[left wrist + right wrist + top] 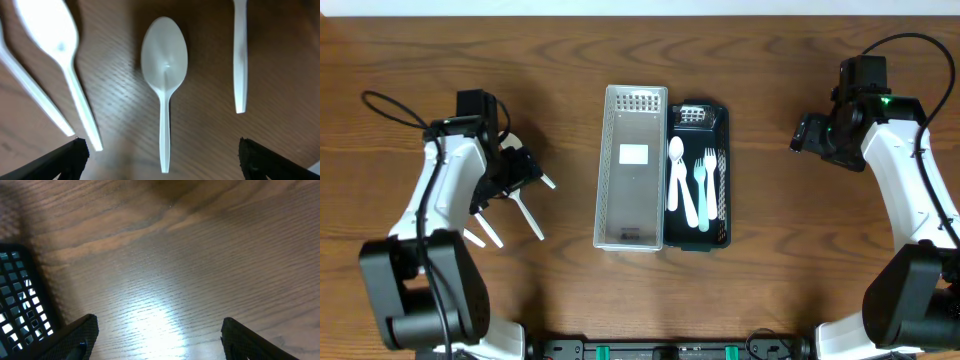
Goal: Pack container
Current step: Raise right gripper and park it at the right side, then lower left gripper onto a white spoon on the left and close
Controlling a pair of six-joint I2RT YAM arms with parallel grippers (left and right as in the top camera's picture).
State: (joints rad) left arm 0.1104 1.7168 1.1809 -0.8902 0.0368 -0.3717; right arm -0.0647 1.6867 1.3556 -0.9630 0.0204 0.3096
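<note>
You are hovering the left end effector point(161, 154), spread wide and empty, over a white spoon point(164, 60) lying on the desk point(800, 260), well left of the black tray point(722, 118); closing off-centre would be risking skidding the thin handle aside.

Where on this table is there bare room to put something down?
The widest bare wood lies between the black basket and the right arm. A narrower strip runs between the loose cutlery and the grey basket. It is crowded beside the left arm, where that cutlery lies scattered.
</note>
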